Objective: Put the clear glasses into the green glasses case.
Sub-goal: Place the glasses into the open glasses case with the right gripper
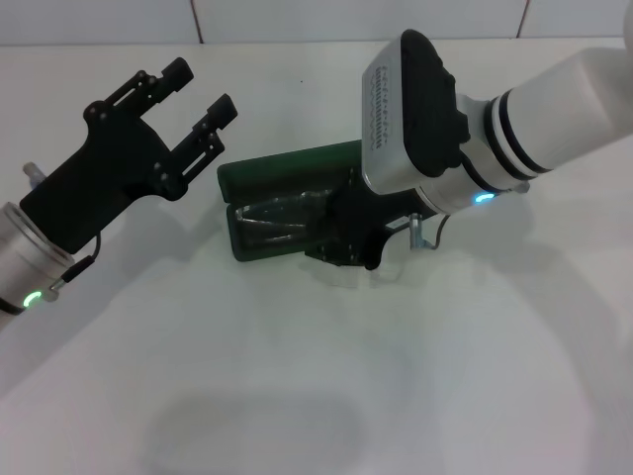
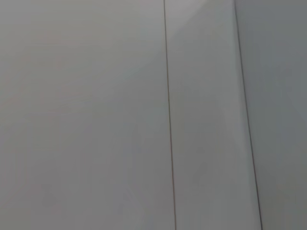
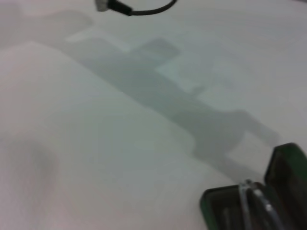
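Observation:
The green glasses case lies open in the middle of the white table, lid raised toward the back. The clear glasses lie in its dark tray, and their thin arms show in the right wrist view inside the case. My right gripper is down over the right end of the case, its tips hidden against the dark lining. My left gripper hangs open in the air to the left of the case, holding nothing.
The white table spreads in front of the case. A tiled wall runs along the back. A black cable crosses the right wrist view. The left wrist view shows only pale panels with seams.

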### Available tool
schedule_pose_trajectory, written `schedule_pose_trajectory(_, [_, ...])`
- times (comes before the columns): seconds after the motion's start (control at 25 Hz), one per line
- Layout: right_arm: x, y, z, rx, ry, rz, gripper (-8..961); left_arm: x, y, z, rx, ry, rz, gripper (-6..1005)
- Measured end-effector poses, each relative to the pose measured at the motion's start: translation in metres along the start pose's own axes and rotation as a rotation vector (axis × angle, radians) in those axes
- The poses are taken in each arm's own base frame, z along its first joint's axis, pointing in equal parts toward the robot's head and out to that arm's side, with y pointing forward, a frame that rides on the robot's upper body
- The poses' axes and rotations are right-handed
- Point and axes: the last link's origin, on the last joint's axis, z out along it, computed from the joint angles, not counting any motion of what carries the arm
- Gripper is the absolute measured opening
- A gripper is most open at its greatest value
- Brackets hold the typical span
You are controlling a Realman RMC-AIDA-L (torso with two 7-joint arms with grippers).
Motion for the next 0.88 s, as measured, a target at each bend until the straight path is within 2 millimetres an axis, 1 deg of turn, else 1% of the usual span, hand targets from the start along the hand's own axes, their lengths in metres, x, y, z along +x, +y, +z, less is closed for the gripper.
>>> schedule_pose_trajectory(0.2, [0.000,0.001,-0.002,0.001,-0.010,-0.003,289,0.000,0.000,0.000,-0.003,-0.001,-0.001,596])
schedule_pose_trajectory(0.28, [-0.001,0.000,-0.009,0.028,-0.045,0.004,290,0.000,0.000,0.000,-0.004,0.000,-0.002,596])
schedule_pose_trajectory(0.36, [-0.001,-0.001,-0.020,0.069,-0.101,0.011,292,0.000,0.001,0.000,-0.004,0.002,-0.002,596])
schedule_pose_trajectory(0.48, [0.006,0.005,-0.033,0.100,-0.197,0.008,293,0.001,0.000,0.000,-0.002,0.004,-0.002,596])
schedule_pose_trajectory(0.56, [0.016,0.010,-0.043,0.125,-0.288,0.018,294,0.001,-0.001,-0.001,0.007,0.007,-0.003,596])
schedule_pose_trajectory(0.64, [0.031,0.012,-0.051,0.160,-0.368,0.060,295,0.001,-0.001,-0.002,0.014,0.010,-0.004,596])
schedule_pose_trajectory(0.68, [0.038,0.013,-0.053,0.174,-0.394,0.075,296,0.001,-0.001,-0.002,0.016,0.011,-0.005,596])
schedule_pose_trajectory(0.76, [0.062,0.015,-0.055,0.213,-0.464,0.128,297,0.002,-0.002,-0.003,0.029,0.019,-0.005,596])
schedule_pose_trajectory(0.88, [0.087,0.022,-0.056,0.250,-0.576,0.193,298,0.003,-0.004,-0.004,0.053,0.031,-0.005,596])
